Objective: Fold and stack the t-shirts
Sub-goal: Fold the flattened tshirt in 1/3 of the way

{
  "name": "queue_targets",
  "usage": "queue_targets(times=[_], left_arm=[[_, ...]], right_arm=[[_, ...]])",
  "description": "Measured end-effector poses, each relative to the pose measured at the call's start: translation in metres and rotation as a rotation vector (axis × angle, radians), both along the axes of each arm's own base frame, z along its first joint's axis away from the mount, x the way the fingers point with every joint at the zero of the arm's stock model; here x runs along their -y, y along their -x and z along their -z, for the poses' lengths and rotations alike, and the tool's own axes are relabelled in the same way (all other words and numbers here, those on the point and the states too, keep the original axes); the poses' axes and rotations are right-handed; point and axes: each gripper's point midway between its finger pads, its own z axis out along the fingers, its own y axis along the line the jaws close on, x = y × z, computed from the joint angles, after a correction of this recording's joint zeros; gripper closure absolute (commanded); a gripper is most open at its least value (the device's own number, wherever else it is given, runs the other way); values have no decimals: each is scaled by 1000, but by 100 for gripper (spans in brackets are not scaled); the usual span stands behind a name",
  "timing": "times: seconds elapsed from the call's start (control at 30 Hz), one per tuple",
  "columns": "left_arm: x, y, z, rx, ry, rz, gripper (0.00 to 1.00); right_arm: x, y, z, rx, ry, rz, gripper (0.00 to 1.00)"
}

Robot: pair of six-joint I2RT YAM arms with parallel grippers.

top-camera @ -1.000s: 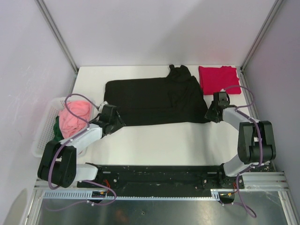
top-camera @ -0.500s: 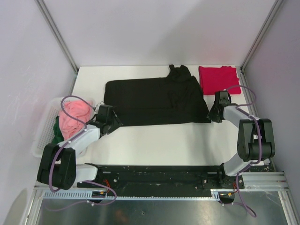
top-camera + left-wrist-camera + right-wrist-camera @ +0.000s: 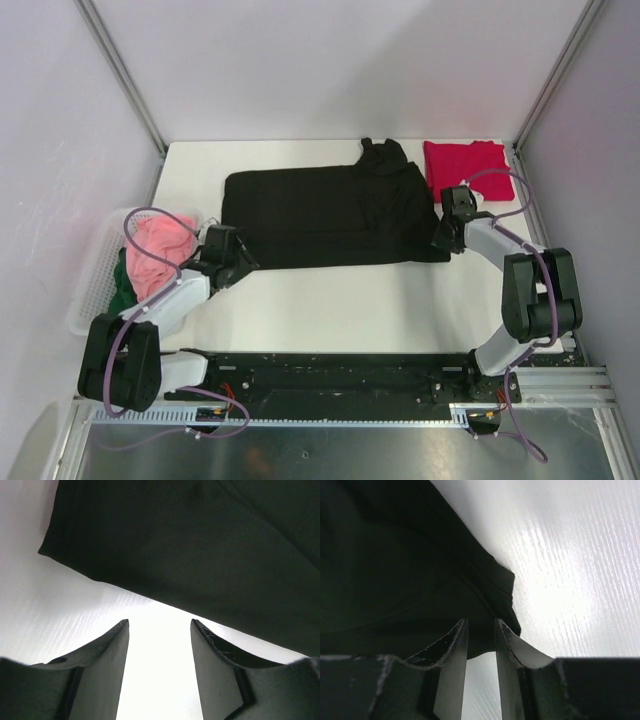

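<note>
A black t-shirt (image 3: 330, 215) lies spread flat across the middle of the table. A folded crimson red t-shirt (image 3: 465, 168) lies at the back right. My left gripper (image 3: 242, 262) is open and empty at the black shirt's near left corner, over bare table just short of the hem (image 3: 190, 545); its jaws (image 3: 159, 622) stand wide apart. My right gripper (image 3: 441, 238) is at the shirt's near right corner. Its jaws (image 3: 481, 620) stand narrowly apart, with the corner of the black cloth (image 3: 485, 587) lying at the fingertips.
A white lattice basket (image 3: 92, 285) stands at the left table edge, holding a pink garment (image 3: 160, 245) and a dark green one (image 3: 122, 285). White table (image 3: 340, 305) lies between the black shirt and the arm bases. Walls close in the back and both sides.
My right gripper has barely moved at the black shirt's near right corner. My left gripper has shifted slightly left beside the near left corner. The shirts have not moved.
</note>
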Motion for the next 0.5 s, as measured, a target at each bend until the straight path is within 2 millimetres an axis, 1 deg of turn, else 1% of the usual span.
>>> queue_targets(times=[0.1,0.2,0.4,0.5], left_arm=[[-2,0,-2,9,2,-8,43],[-5,4,-1,12,6,-28,43],[-7,8,3,5,12,-56,43],[-9,9,2,9,10,-65,42]], right_arm=[[5,5,10,-40,25,11,68],[8,7,14,-54,41,20,69],[15,5,25,-81,46,36,83],[17,2,27,-89,47,42,88]])
